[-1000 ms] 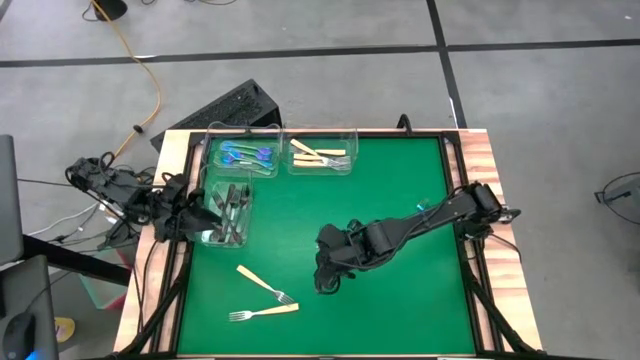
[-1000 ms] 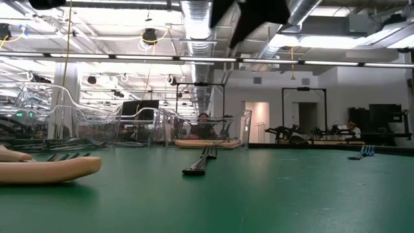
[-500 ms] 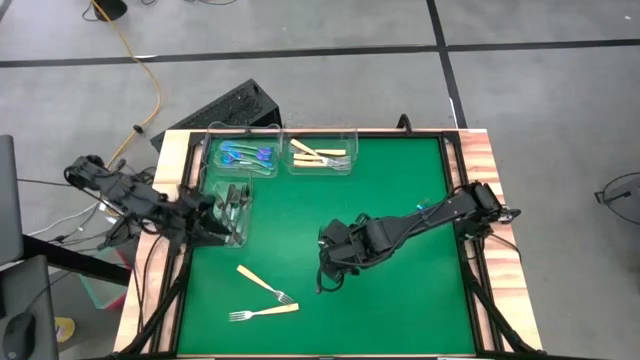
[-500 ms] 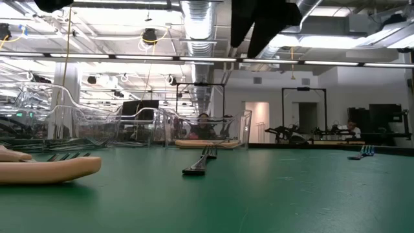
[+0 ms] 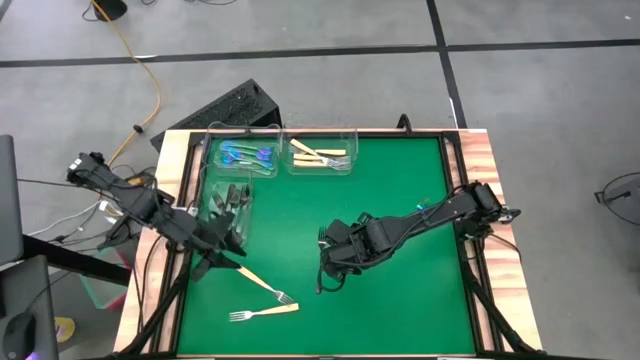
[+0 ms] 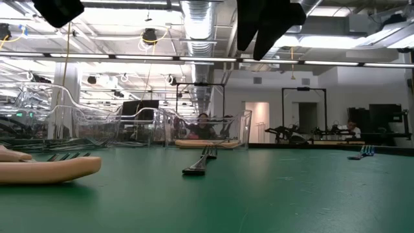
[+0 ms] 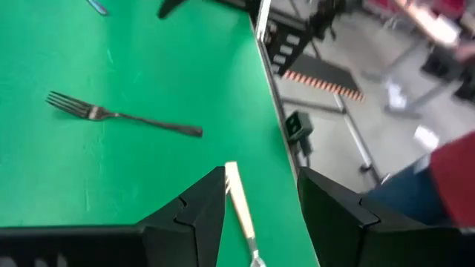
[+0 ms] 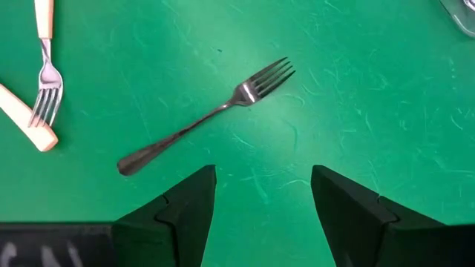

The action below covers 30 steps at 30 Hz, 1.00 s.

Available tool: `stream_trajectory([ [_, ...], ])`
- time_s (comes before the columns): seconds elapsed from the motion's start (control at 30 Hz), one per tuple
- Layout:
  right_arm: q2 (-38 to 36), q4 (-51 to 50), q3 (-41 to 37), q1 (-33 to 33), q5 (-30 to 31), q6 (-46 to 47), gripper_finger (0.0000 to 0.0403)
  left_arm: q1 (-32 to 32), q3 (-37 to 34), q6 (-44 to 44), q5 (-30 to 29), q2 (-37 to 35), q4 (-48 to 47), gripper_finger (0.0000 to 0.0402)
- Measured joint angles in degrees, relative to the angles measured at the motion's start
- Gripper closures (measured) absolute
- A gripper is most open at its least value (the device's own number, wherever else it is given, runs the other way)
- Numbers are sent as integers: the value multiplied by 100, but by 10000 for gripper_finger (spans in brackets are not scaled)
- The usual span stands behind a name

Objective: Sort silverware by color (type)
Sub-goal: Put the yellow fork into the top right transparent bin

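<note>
Wide open green mat (image 5: 400, 190) on my right side, a blue fork lying there to dodge. Under my right gripper (image 8: 261, 199), jaws spread, one dark fork (image 8: 208, 116) sits alone with bare felt all round it. Two tan-handled forks (image 5: 265, 298) cross near the front edge, just beside my left gripper (image 5: 222, 250). Three clear bins (image 5: 280, 155) crowd the far left corner, walling that side off.

Grey concrete floor (image 5: 330, 25) crossed by dark seam lines; orange cable (image 5: 150, 75) trails beyond the worktop's far left corner. Green worktop (image 5: 400, 200) edged in wood. Room behind: exposed ceiling ducts (image 6: 197, 19), strip lights, white walls, doorway (image 6: 257, 120), distant equipment.
</note>
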Motion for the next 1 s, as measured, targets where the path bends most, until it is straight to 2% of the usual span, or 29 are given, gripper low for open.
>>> stream_trajectory([
  [0.23, 4, -150, -1, -13, -9, 403, 163, -268, 0, 432, -148, 584, -113, 249],
  [0.5, 416, -170, -6, -136, -238, 1073, 163, -488, 0, 620, -474, 1093, -468, 249],
  [0.63, 633, -3, -2, -114, -509, 1000, 163, -665, 0, 918, -598, 1393, -455, 249],
  [0.87, 846, 200, -13, -80, -841, 903, 163, -991, 171, 1722, -1316, 1964, -396, 249],
  [1.0, 837, 227, -2, -52, -921, 905, 163, -1036, 199, 2230, -1320, 2267, -331, 249],
])
